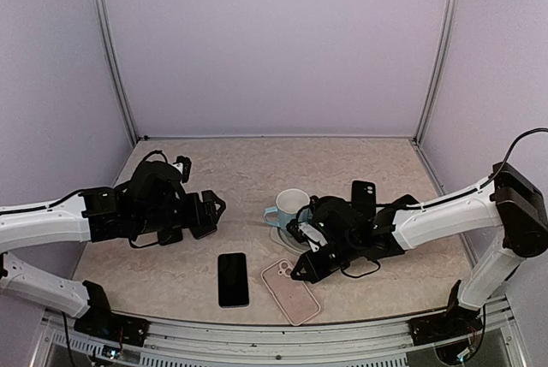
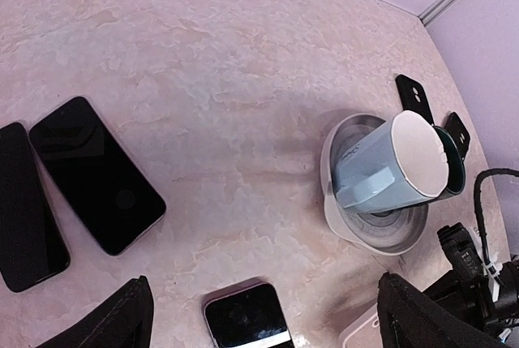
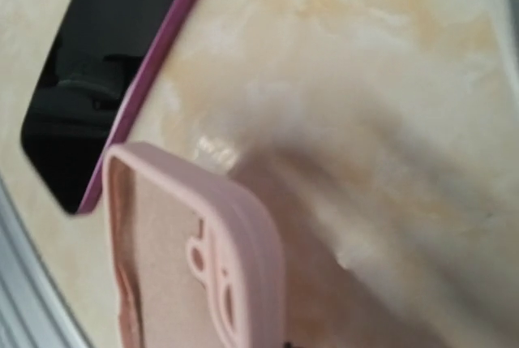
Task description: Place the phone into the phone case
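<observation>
The phone (image 1: 233, 279) lies flat, screen up, near the table's front edge; it also shows in the left wrist view (image 2: 243, 317) and in the right wrist view (image 3: 97, 64), where it has a purple rim. The pink phone case (image 1: 290, 291) lies open side up just right of it, and shows close up in the right wrist view (image 3: 195, 259). My left gripper (image 1: 210, 216) is open and empty above and to the left of the phone, with its fingers (image 2: 122, 321) spread wide. My right gripper (image 1: 301, 253) hangs low over the case's far end and is nearly closed and empty; its fingers are out of its own view.
A light blue mug (image 1: 291, 206) sits on a white saucer (image 2: 357, 230) behind the case, close to my right gripper. A black case (image 1: 363, 192) lies behind the right arm. Two more black phones (image 2: 97, 174) lie under the left arm.
</observation>
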Controlling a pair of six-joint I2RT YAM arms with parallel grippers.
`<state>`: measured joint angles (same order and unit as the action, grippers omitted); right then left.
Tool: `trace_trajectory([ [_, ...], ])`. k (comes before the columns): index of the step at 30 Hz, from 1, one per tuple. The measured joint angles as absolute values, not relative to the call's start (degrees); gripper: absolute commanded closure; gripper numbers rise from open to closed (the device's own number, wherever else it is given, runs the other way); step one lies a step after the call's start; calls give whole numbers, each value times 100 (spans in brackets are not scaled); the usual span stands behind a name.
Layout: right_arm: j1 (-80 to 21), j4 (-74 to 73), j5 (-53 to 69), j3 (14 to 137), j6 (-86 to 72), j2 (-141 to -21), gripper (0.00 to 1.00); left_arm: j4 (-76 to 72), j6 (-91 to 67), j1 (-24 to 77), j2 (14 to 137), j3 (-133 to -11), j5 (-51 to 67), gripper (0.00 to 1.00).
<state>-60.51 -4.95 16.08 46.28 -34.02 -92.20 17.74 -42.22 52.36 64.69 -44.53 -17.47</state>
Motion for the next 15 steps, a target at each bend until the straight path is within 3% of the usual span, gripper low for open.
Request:
trace_trajectory([
  [2, -6084, -576, 1463, 4720, -3474, -9279, 65, 1813, -4265, 5236, 6471, -4431, -1791, 5],
  [6, -6219, -906, 1125, 5072, -3459, -9330, 48, 1857, -4333, 5236, 6488, -4429, -1898, 5],
  [10, -6506, -1608, 467, 5843, -3304, -9384, 10, 1920, -4495, 5236, 6482, -4418, -2154, 5],
  [15, -7050, -2298, -281, 7000, -3251, -9778, 1, 2158, -5052, 5236, 6171, -4130, -2676, 1],
])
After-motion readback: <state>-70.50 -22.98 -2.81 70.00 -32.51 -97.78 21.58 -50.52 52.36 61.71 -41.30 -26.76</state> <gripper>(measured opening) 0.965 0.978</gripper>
